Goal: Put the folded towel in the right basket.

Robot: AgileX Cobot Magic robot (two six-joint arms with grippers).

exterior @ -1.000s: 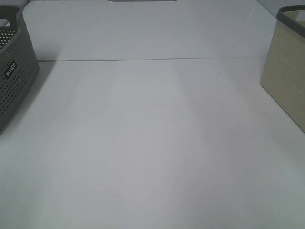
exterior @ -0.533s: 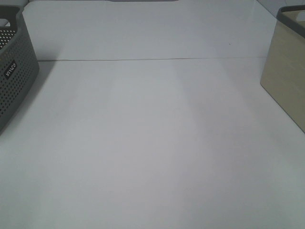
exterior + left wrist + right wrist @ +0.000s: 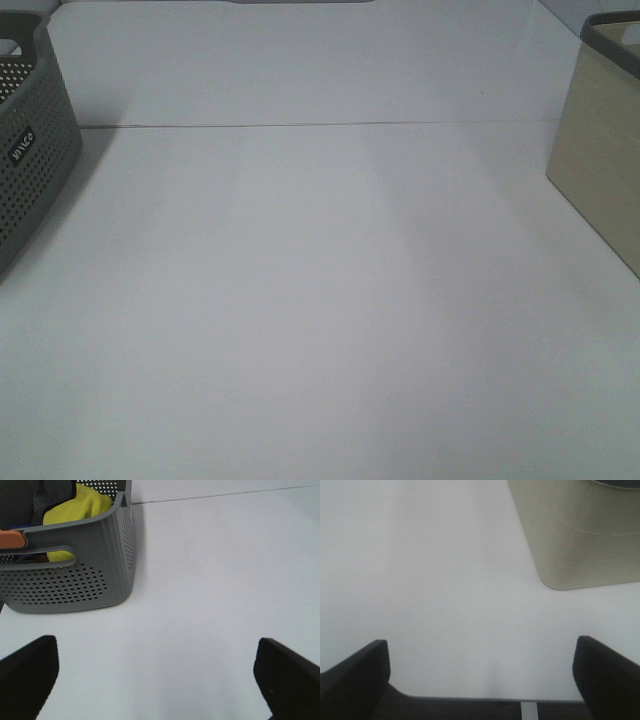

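A yellow towel lies inside the grey perforated left basket, beside a dark cloth; whether it is folded I cannot tell. That basket also shows at the left edge of the exterior view. The beige right basket stands at the right edge and shows in the right wrist view. My left gripper is open and empty above the table, short of the grey basket. My right gripper is open and empty, short of the beige basket. Neither gripper shows in the exterior view.
The white table spreads between the two baskets, with a seam line across its far part. An orange object sits at the grey basket's rim. The table's front edge shows under my right gripper.
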